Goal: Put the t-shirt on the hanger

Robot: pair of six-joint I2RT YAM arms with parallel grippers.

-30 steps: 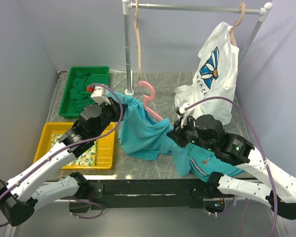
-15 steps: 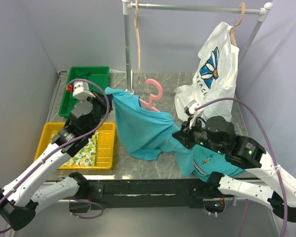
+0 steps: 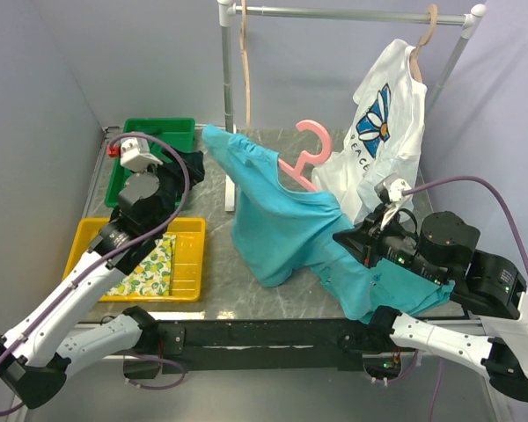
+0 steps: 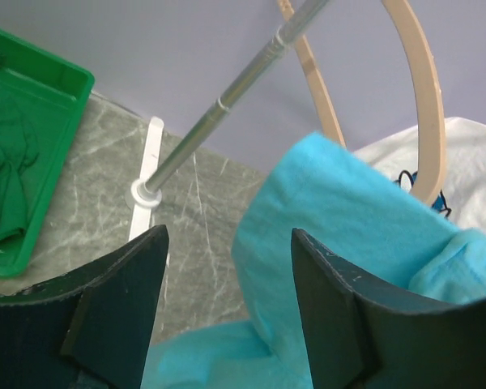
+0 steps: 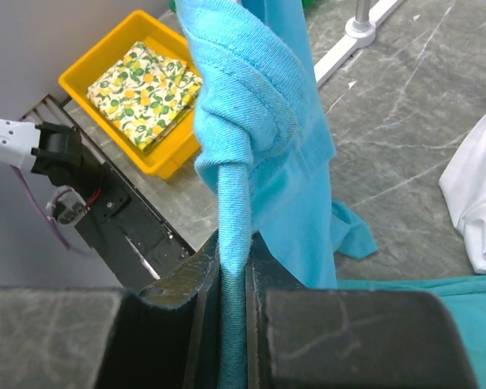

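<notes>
Grey marble-look worktop [image 3: 218, 272], boxed in by pale lavender walls on the left, back and right. The far-left corner has a green plastic tray [image 3: 158, 123] of dark green cloth, and the near-left corner has a yellow plastic tray [image 3: 198, 255] with a lemon-print cloth. A metal clothes rack [image 3: 226, 88] stands at the far edge, with a white flower-print t-shirt [image 3: 383, 123] hanging at its right end.

The plain turquoise-blue cloth t-shirt [image 3: 282, 220] is up off the middle of the worktop, draped over the thin pink plastic hanger [image 3: 310, 132] (only the hook and a bit of one arm show). The right gripper [image 5: 233, 275] is clamped on a cloth-wrapped edge of it towards the near-right corner, above a crumpled teal garment [image 3: 414, 294]. The left gripper [image 4: 227, 235] has its fingers spread wide, gripping nothing, just by the shirt's far-left tip.

Bare marble runs along the near edge between the yellow tray and the shirt.
</notes>
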